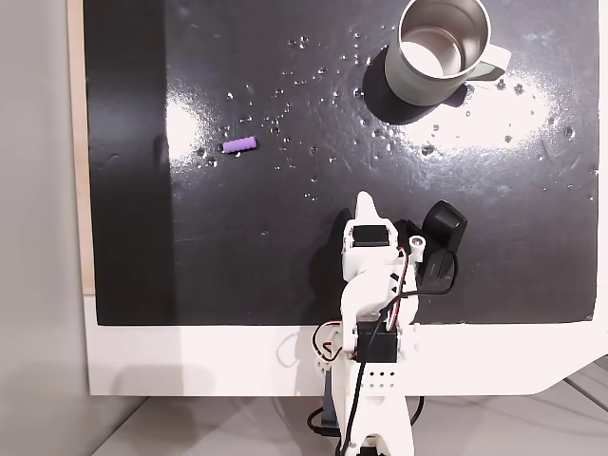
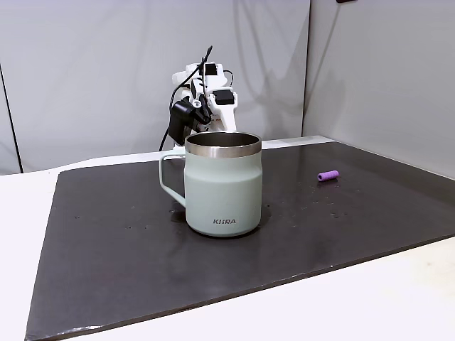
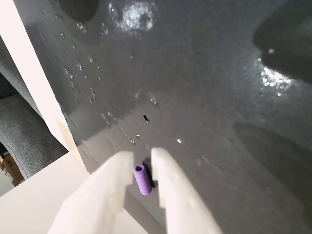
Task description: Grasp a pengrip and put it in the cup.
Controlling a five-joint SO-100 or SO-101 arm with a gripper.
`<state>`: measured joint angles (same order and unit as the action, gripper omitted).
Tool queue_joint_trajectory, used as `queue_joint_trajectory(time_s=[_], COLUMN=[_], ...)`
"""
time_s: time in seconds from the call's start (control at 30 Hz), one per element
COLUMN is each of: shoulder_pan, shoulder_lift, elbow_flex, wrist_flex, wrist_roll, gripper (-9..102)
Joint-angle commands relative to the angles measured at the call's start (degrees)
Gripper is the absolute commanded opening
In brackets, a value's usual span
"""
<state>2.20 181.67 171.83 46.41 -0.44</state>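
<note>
Two white plastic fingers (image 3: 165, 190) of the gripper (image 3: 142, 158) stand slightly parted in the wrist view, holding nothing; their roots are cut off at the frame edge. Seen between them, on the glossy black mat (image 1: 285, 266) below, lies the pengrip (image 3: 142, 179), a short purple ribbed cylinder. The cup (image 2: 222, 183), matte grey-green with a polished steel rim and side handle, stands upright, well apart from the pengrip on the mat. White worktop (image 2: 370, 298) borders the mat.

One fixed view looks straight down on the black mat (image 1: 285, 266). The other faces it low, from beside the cup (image 2: 222, 185). The wrist view hangs near the mat; all three share it.
</note>
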Motion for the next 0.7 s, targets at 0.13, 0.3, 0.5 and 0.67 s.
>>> queue_joint_trajectory(time_s=[0.13, 0.3, 0.5, 0.67], shoulder_pan=[0.35, 0.26, -0.62, -3.52], shoulder_lift=[0.44, 0.44, 0.44, 0.35], elbow_flex=[-0.18, -0.18, -6.06, -16.26], wrist_flex=[-2.11, -2.11, 2.72, 8.61], wrist_roll=[0.26, 0.26, -2.11, -5.19], gripper=[0, 0, 0, 0])
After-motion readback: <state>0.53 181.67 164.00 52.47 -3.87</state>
